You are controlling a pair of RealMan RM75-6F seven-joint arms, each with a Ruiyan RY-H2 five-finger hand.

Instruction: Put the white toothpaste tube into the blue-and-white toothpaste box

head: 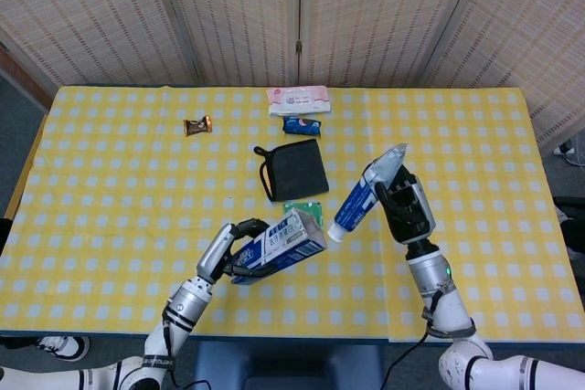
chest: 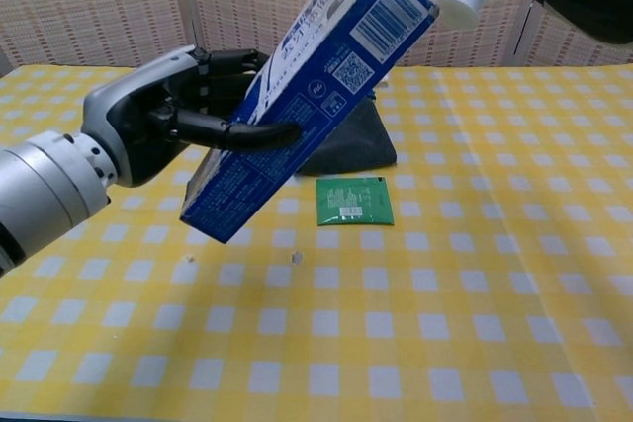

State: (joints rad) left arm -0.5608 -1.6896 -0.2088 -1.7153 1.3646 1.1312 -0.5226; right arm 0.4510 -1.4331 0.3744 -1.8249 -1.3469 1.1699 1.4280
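1. The white toothpaste tube (head: 365, 196) is held in the air by the right hand (head: 402, 210), gripped near its flat crimped tail, with the white cap pointing down and left toward the box.
2. It is likely light and soft-walled, with a smooth, slippery skin. Squeezing the middle would dent it, so the stiffer crimped end looks like the better hold.
3. The blue-and-white toothpaste box (chest: 309, 88) is clasped round its middle by the left hand (chest: 173, 133) and tilted, its upper end raised toward the cap.
4. Thin printed card with sharp edges, the box probably crushes under a hard grip.
5. Cap and box mouth sit just beside each other; I cannot tell whether the flap is open.
6. The worktop (head: 119, 189) wears a yellow checked cloth.
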